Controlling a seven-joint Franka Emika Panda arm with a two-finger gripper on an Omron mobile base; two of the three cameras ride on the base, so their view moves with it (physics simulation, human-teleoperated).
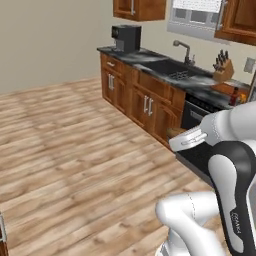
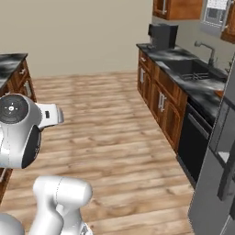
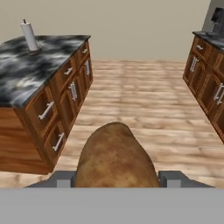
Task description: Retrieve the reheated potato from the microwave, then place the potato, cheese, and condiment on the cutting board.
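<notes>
Carrying the potato [image 3: 114,155] clamped in my gripper [image 3: 115,178] above the floor [image 3: 140,100], I risk dropping it if transit jolts loosen the hold.

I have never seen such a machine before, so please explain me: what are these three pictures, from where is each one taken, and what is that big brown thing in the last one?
It is a white robot arm on a driving base in a simulated kitchen. Two pictures come from cameras on the base, behind the arm to its left and right. The third camera sits on the hand and looks along the gripper. The brown lump is the potato, held between the two fingers; it looks big because it is close. On the far counter stand a coffee machine, a knife block and the red condiment. A paper towel roll stands on the island.
</notes>
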